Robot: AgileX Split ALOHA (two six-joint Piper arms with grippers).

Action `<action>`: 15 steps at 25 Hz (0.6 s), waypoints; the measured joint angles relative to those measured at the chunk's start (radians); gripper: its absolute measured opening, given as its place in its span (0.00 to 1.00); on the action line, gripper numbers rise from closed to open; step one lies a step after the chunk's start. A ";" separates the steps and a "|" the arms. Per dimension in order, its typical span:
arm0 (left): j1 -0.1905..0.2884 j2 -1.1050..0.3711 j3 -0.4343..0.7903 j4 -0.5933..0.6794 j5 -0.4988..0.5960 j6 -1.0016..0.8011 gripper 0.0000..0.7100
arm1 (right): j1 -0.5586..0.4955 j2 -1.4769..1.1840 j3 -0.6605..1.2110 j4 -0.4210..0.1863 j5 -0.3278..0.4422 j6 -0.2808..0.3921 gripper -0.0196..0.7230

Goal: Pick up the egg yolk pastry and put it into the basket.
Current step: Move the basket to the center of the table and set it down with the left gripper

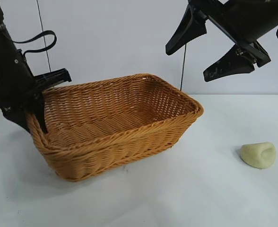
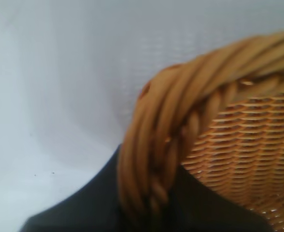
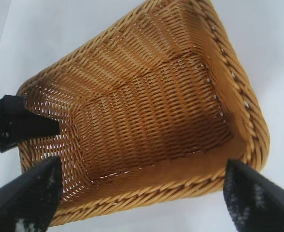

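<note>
Reaching for the egg yolk pastry [image 1: 258,154] from the present pose carries the main risk: the right hand [image 1: 210,47] hangs high above the surface [image 1: 186,198], over the near-right end of the basket [image 1: 129,137], while the pastry lies on the surface well apart from the basket, toward the right arm's side. A descent without first traversing sideways would likely land on the braided rim or inside the basket instead of on the pastry.

The pastry is small, rounded and smooth. A grip placed off-centre could squeeze it out sideways or roll it, and excess force may deform it.

The left hand [image 1: 37,101] is at the basket's far-left corner; the left wrist view shows the rim [image 2: 151,159] seated between its dark fingers, so it appears closed on that rim. Any shift of this hold would move the basket and spoil the drop position.

Right hand state: fingers spread wide, holding nothing. The right wrist view looks straight down into the basket interior [image 3: 151,111], which contains nothing.
</note>
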 joint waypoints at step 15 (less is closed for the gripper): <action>0.007 0.239 -0.338 -0.016 0.226 0.381 0.21 | 0.000 0.000 0.000 0.000 0.006 0.001 0.87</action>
